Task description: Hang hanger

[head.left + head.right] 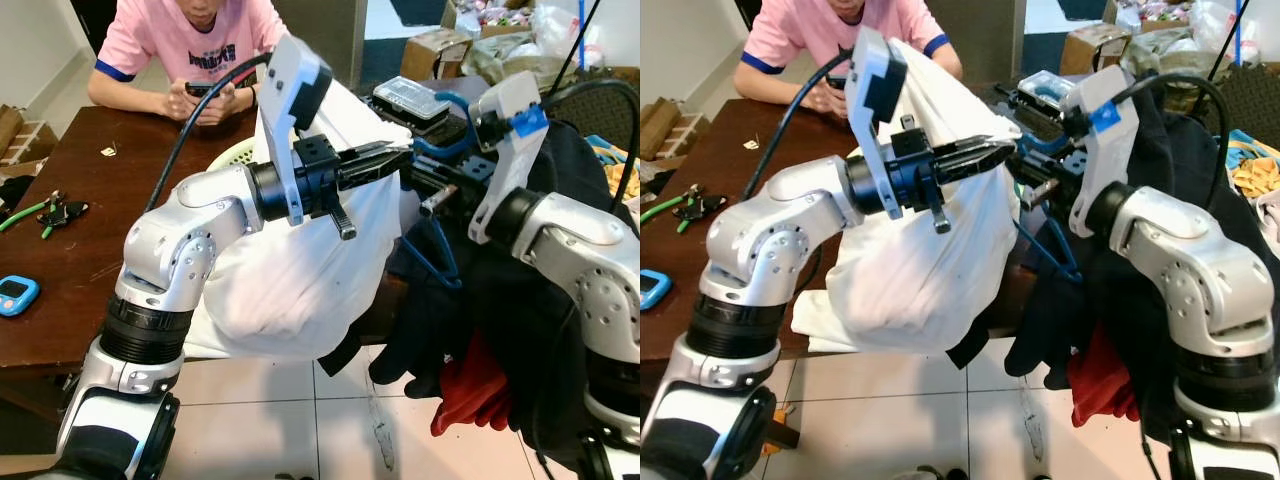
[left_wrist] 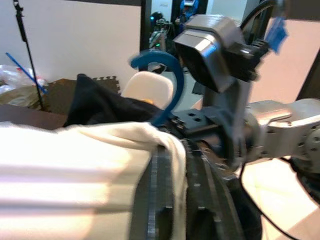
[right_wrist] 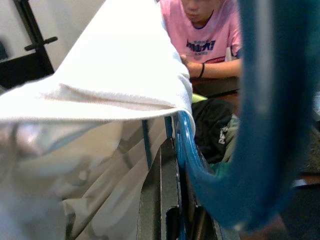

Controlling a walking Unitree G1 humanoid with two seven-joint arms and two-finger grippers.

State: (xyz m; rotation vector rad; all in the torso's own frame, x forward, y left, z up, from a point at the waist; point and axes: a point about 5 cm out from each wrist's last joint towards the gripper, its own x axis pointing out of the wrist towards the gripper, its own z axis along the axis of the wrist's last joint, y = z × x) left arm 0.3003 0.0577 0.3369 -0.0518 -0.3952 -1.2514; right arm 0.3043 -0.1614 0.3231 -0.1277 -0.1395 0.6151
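A lived-in home room: brown wooden table (image 1: 90, 230), tiled floor (image 1: 270, 420), cardboard boxes (image 1: 432, 50), piled clothes (image 1: 520, 330).

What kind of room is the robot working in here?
Probably a lived-in home or workshop room: a brown wooden table with hand tools, cardboard boxes behind, and a seated person.

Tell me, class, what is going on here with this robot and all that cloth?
The robot is working a white garment onto a blue hanger. Its left gripper is pinched shut on the garment's top edge, holding it up over the table. Its right gripper grips the hanger beside it, with dark clothes draped below that arm. Nothing is hung yet. Behind, a person in a pink shirt sits at the brown table.
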